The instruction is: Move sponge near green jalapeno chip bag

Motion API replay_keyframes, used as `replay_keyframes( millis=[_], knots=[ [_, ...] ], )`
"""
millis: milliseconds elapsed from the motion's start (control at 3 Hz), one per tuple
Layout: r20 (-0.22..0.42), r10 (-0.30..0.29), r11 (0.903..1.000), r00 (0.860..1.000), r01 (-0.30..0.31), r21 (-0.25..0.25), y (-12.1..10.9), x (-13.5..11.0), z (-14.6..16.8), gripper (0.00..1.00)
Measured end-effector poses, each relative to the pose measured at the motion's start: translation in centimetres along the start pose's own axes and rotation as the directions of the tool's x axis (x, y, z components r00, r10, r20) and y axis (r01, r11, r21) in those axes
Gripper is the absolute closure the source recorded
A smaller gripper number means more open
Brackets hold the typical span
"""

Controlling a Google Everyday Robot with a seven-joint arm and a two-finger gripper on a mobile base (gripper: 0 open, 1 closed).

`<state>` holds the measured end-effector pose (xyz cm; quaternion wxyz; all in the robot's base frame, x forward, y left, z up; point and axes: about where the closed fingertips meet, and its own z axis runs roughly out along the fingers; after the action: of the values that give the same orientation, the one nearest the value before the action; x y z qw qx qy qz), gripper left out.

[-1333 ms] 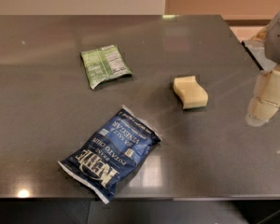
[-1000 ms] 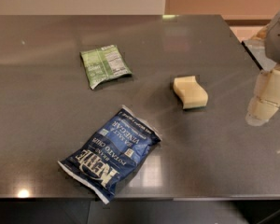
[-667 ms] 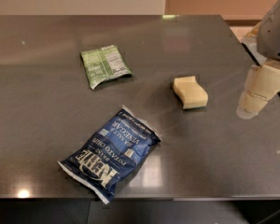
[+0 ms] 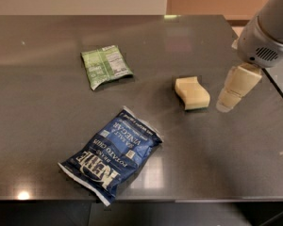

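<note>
Just right of the sponge (image 4: 192,92), the claw (image 4: 225,104) hangs near it, not touching; it is spread. The sponge lies on the tabletop (image 4: 47,107), well apart from the green jalapeno chip bag (image 4: 105,66). A blue chip bag (image 4: 112,152) lies nearer the front edge.

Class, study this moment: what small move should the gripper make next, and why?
Probably ease the gripper left, over the sponge. The gripper hangs just right of the sponge without touching it, and the sponge lies well to the right of the green jalapeno chip bag.
</note>
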<state>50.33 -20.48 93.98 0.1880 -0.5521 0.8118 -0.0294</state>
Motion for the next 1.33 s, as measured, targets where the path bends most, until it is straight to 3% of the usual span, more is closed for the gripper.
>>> replay_keyframes(
  millis=[1333],
  knots=[
    [0.134,0.096,0.9941,0.986,-0.088,-0.064,-1.9,-0.9,9.7,0.0]
  ],
)
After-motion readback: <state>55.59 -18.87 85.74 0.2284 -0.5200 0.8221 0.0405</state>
